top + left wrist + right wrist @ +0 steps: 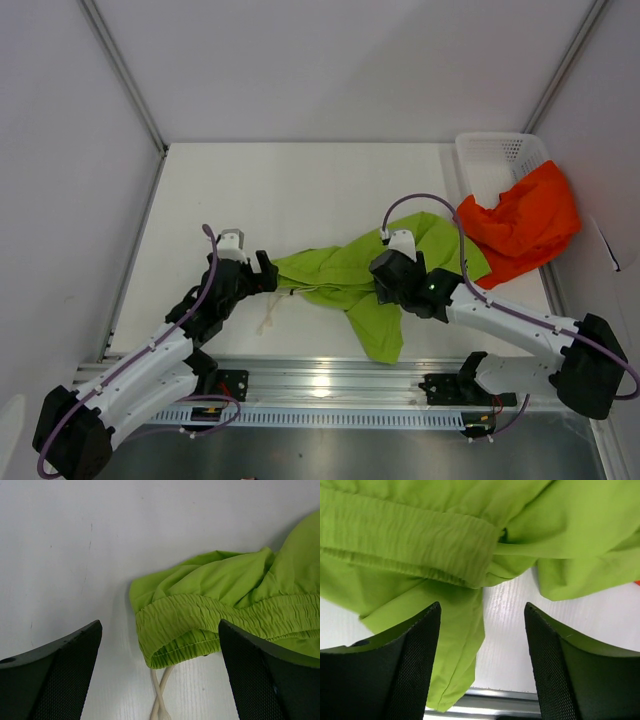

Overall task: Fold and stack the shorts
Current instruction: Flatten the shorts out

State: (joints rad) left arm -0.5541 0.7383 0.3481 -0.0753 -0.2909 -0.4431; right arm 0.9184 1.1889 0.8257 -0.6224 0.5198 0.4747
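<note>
Flattening the green shorts (345, 270), seemingly, with no fold yet; left gripper (160, 626) and right gripper (482, 609) both gape, unclamped; next — pinch the waistband (225, 612) ends.

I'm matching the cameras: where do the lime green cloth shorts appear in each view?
Top external: lime green shorts crumpled at the centre.
Left wrist: right half, waistband end near the middle.
Right wrist: filling the top and left.
Shared landmark: the gathered elastic waistband, in both wrist views.

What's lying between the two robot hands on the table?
The crumpled lime green shorts span the gap from the left hand to the right hand; the top view shows it.
</note>
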